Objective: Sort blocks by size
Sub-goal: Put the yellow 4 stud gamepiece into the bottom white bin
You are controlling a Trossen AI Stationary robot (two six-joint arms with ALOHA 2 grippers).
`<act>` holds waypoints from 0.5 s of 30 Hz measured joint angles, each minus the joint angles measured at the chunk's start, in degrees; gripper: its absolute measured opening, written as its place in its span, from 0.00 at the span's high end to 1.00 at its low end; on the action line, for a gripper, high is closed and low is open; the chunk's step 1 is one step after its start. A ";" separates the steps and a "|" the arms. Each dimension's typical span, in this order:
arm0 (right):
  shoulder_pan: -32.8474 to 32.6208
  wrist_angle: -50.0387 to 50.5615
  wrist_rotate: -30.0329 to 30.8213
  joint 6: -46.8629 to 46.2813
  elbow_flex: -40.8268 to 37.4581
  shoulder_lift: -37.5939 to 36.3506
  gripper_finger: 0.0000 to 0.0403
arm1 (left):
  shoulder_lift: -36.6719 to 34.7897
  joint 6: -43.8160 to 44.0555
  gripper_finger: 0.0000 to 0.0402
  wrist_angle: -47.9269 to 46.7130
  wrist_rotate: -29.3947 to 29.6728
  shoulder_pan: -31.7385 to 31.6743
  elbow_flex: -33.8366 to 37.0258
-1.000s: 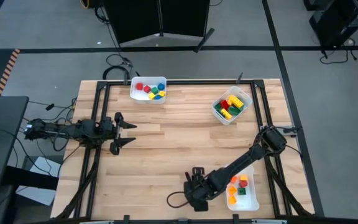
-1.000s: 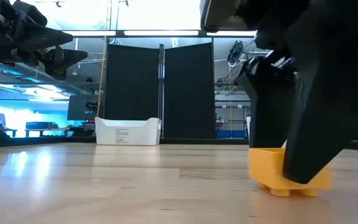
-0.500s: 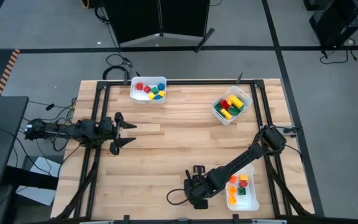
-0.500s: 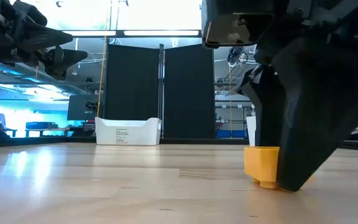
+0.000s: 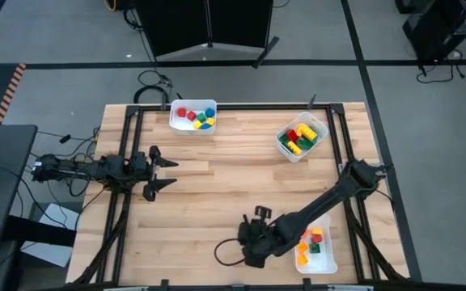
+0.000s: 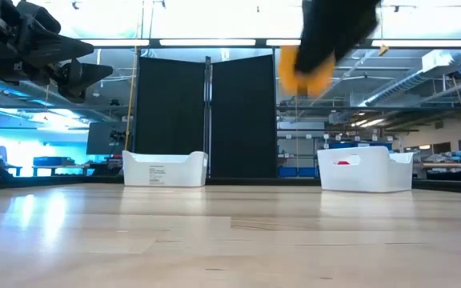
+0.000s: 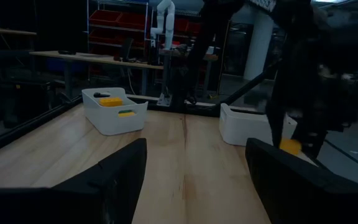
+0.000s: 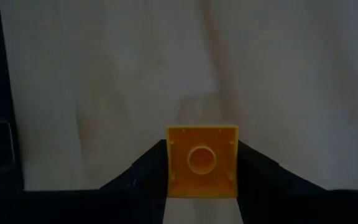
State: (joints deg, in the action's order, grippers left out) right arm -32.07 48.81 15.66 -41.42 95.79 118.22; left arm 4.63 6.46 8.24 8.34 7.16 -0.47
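Orange and square, one block point(image 8: 202, 160) is pinched between the right gripper's point(image 5: 253, 240) fingers, lifted clear above the near middle of the wooden table point(image 5: 233, 194), hollow underside facing the wrist camera; no long axis shows. Three white bins hold mixed blocks: far-left bin point(image 5: 193, 115), far-right bin point(image 5: 302, 137), near-right bin point(image 5: 315, 246). Over the left edge, the left gripper point(image 5: 165, 170) waits, fingers spread and empty.

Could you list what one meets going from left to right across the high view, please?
Left gripper, open above the table's left side → bin of small blocks at the far edge → right gripper, closed on an orange block → bin of longer bricks, with the near-right bin overlapping it in this order.
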 joint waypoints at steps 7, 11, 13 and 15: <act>-2.54 8.58 8.60 -10.89 0.52 -9.76 0.63 | 0.00 0.00 0.30 -0.01 0.01 -0.01 0.00; -5.04 19.18 9.82 -22.09 0.54 -15.31 0.63 | 0.01 0.00 0.30 0.01 0.00 0.00 0.00; -6.68 25.78 9.24 -27.92 0.54 -17.27 0.63 | -0.01 0.00 0.30 0.00 0.00 -0.01 0.00; -8.41 31.83 6.40 -32.73 0.54 -18.73 0.63 | 0.01 0.00 0.30 -0.01 0.00 -0.01 0.00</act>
State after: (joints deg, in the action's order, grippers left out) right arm -40.49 80.64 22.05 -74.15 96.33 99.49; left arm 4.64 6.46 8.23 8.34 7.15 -0.47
